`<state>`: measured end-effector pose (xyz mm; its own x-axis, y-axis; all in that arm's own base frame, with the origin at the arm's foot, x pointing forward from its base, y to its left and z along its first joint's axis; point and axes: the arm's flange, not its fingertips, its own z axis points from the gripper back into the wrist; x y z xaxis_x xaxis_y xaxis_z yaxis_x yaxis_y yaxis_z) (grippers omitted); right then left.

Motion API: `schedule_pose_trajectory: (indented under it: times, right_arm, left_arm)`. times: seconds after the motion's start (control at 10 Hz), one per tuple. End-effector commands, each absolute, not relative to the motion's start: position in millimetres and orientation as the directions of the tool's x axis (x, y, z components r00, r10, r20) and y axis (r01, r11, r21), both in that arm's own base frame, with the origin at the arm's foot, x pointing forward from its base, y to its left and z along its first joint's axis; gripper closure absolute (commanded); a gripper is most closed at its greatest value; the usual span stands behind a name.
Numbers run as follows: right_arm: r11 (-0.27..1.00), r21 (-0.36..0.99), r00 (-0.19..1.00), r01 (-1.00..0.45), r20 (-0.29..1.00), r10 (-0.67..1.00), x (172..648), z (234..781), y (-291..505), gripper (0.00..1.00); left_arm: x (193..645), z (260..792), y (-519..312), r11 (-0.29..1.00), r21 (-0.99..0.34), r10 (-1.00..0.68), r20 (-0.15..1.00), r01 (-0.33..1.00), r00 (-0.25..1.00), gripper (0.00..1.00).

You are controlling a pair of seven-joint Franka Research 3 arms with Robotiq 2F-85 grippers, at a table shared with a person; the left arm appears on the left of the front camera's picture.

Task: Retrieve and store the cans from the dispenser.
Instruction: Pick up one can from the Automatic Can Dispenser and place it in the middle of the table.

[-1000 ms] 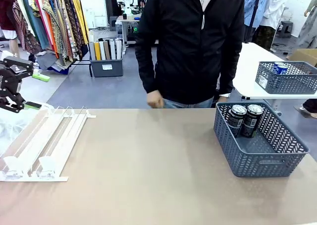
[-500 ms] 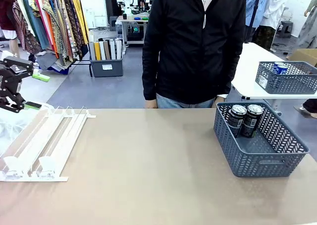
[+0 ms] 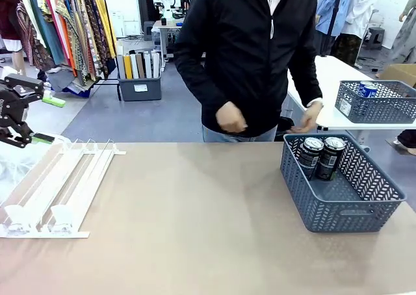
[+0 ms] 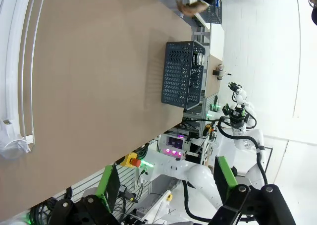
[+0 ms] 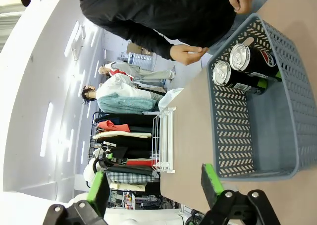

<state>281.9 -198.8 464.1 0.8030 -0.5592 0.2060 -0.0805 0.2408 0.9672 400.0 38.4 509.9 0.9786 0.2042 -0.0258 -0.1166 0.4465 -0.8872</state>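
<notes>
A: Where are our cans (image 3: 322, 156)?
B: Two stand in the basket (image 3: 344, 207) at three o'clock; the rack (image 3: 58, 191) sits at nine.
A: Our grippers?
B: Left gripper (image 4: 166, 183) and right gripper (image 5: 156, 183) both spread wide, holding nothing

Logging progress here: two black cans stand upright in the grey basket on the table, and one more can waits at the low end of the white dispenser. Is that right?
Not quite. The dispenser is empty; the front view shows nothing at its low-end stops. The rest holds: two black cans stand upright in the grey basket on the table.
</notes>
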Motion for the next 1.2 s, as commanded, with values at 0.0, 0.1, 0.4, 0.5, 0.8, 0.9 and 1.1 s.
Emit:
schedule_pose_trajectory:
  times: [0.0,0.1,0.4,0.5,0.8,0.9,1.1]
  right_arm:
    - [0.234,0.968,0.801,-0.086,0.207,-0.562,281.9,466.7,-198.8,0.00]
    - [0.234,0.968,0.801,-0.086,0.207,-0.562,281.9,466.7,-198.8,0.00]
    - [0.234,0.968,0.801,-0.086,0.207,-0.562,281.9,466.7,-198.8,0.00]
    - [0.234,0.968,0.801,-0.086,0.207,-0.562,281.9,466.7,-198.8,0.00]
    - [0.234,0.968,0.801,-0.086,0.207,-0.562,281.9,466.7,-198.8,0.00]
    - [0.234,0.968,0.801,-0.086,0.207,-0.562,281.9,466.7,-198.8,0.00]
    - [0.234,0.968,0.801,-0.086,0.207,-0.562,281.9,466.7,-198.8,0.00]
  left_arm:
    - [397.6,510.9,39.6,0.462,-0.878,0.204,-0.030,-0.123,0.979,0.00]
    - [397.6,510.9,39.6,0.462,-0.878,0.204,-0.030,-0.123,0.979,0.00]
    - [397.6,510.9,39.6,0.462,-0.878,0.204,-0.030,-0.123,0.979,0.00]
    - [397.6,510.9,39.6,0.462,-0.878,0.204,-0.030,-0.123,0.979,0.00]
    - [397.6,510.9,39.6,0.462,-0.878,0.204,-0.030,-0.123,0.979,0.00]
    - [397.6,510.9,39.6,0.462,-0.878,0.204,-0.030,-0.123,0.979,0.00]
    - [397.6,510.9,39.6,0.462,-0.878,0.204,-0.030,-0.123,0.979,0.00]
